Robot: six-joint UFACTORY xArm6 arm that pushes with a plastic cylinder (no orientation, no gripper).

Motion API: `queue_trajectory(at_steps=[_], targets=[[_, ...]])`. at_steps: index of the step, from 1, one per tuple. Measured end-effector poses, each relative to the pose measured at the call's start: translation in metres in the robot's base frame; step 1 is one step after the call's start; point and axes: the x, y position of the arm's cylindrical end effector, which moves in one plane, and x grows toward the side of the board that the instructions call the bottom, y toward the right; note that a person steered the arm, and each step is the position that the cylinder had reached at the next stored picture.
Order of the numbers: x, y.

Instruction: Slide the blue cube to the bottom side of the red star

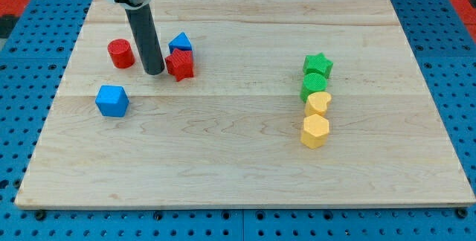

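The blue cube [112,100] lies at the board's left, below and left of the red star [180,65]. My tip [154,71] stands on the board just left of the red star, close to it or touching it, and up and right of the blue cube. A blue triangular block [180,43] sits right behind the red star, touching it. A red cylinder [120,53] stands left of my rod.
On the view's right a column of blocks runs downward: a green star [318,65], a green block [314,85], a yellow heart [318,103] and a yellow hexagon [314,131]. The wooden board [238,166] lies on a blue perforated table.
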Motion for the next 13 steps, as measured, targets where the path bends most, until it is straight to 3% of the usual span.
queue_trajectory(at_steps=[2,3,4,5,6,7,8,9,10,13], targets=[[0.051,0.017],[0.13,-0.018],[0.096,-0.088],[0.053,-0.101],[0.043,-0.031],[0.083,-0.078],[0.117,-0.051],[0.091,0.007],[0.081,0.023],[0.075,-0.003]])
